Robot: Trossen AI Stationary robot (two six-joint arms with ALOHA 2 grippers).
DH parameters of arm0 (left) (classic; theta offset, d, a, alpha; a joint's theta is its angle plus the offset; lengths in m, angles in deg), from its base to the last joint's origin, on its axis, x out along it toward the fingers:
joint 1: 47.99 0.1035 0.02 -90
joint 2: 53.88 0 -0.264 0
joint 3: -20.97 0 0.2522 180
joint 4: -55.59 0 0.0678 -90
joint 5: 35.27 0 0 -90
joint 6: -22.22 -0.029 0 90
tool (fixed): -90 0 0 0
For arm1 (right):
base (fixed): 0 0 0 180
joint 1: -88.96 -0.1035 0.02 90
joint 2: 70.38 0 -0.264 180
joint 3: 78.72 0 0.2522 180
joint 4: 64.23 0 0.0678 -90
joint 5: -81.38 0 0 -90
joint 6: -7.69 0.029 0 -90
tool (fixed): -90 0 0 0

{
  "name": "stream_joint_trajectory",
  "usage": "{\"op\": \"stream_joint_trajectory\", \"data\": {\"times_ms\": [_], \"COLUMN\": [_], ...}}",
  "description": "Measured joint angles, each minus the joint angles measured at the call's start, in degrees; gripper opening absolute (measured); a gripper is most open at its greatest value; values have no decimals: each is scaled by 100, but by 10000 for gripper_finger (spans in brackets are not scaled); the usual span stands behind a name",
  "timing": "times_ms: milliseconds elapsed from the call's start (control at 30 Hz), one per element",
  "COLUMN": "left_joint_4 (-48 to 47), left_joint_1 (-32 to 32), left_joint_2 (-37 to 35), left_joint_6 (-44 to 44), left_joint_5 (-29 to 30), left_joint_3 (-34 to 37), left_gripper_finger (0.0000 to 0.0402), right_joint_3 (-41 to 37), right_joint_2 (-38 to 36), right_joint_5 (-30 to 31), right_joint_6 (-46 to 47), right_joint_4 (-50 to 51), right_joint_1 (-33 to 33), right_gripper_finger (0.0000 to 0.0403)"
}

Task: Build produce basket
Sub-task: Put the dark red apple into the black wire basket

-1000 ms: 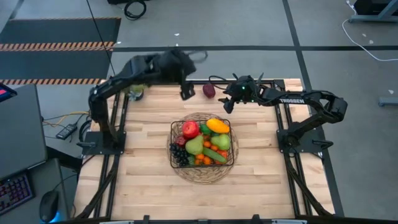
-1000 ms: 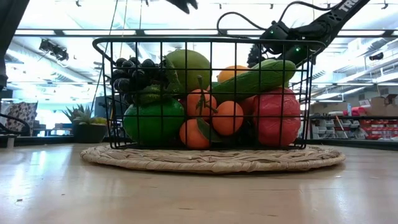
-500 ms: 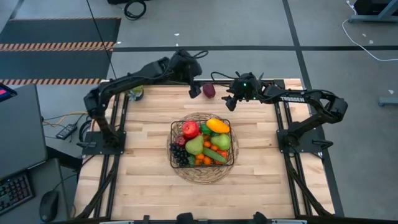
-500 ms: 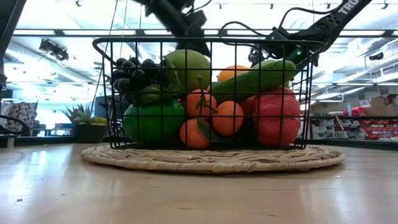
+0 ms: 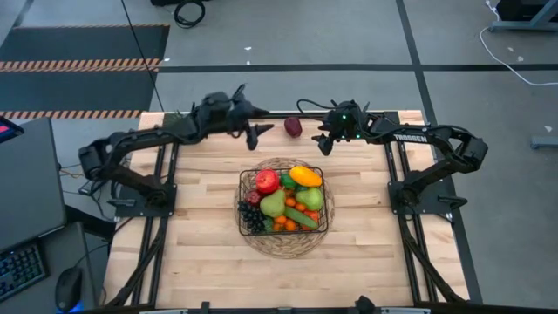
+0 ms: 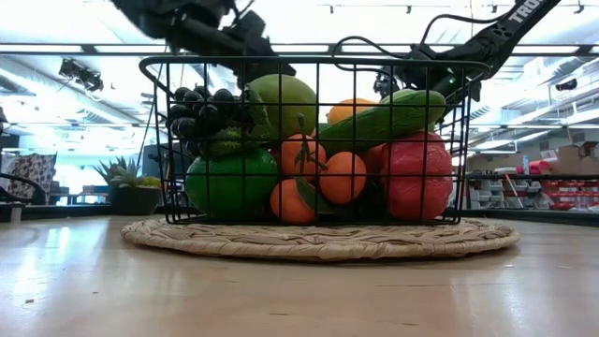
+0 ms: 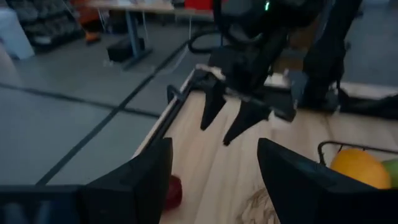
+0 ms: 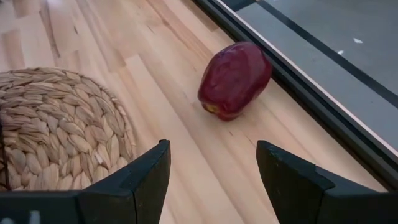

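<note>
**Loose plum at the far edge, basket full at centre**

Pale butcher-block planks form the bench [image 5: 200, 253], framed by dark rails on a grey concrete floor. At its middle a round woven wicker mat [image 6: 318, 239] carries the square black wire-mesh basket [image 5: 244, 187], heaped with toy produce: a red apple [image 5: 267, 181], a yellow-orange mango [image 5: 305, 176], a green pear [image 5: 273, 205], a green cucumber [image 6: 388, 114], small oranges [image 6: 343, 176] and dark grapes [image 5: 252, 218].

One dark red-purple plum [image 8: 234, 79] lies alone on the bare wood by the far rail, well apart from the basket and just beyond the mat's rim.

Both arms reach toward it from either side. The left gripper [image 5: 254, 133] hangs just beside the plum, its fingers [image 7: 134, 186] parted and holding nothing. The right gripper [image 5: 323, 142] hovers near the plum's other side, fingers [image 8: 134, 183] likewise spread and empty, the plum showing between them farther off.

A small potted plant [image 6: 126, 185] stands at the far left corner of the bench.
</note>
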Motion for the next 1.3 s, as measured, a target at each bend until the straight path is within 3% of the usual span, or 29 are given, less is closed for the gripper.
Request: {"op": "stream_joint_trajectory", "data": {"times_ms": [167, 467, 700, 933, 1300], "left_joint_4": [1141, 3583, 3682, 3578, 3241], "left_joint_1": [10, 85, 113, 86, 82], "left_joint_2": [-310, -394, -404, -479, -477], "left_joint_6": [409, 1053, 1248, 1318, 1170], "left_joint_5": [-112, -125, -502, -758, -771], "left_joint_3": [883, 2347, 2476, 2484, 2485], "left_gripper_finger": [238, 236, 235, 230, 212], "right_joint_3": [87, 945, 1287, 2245, 2656], "right_joint_2": [3, 251, 1045, 1889, 2295], "right_joint_5": [241, 416, 316, 465, 832], "right_joint_6": [0, -82, -89, -300, -622], "right_joint_4": [149, 1064, 1260, 2126, 1954], "right_joint_1": [-21, -117, -183, -379, -360], "right_gripper_finger": [245, 270, 273, 273, 272]}}
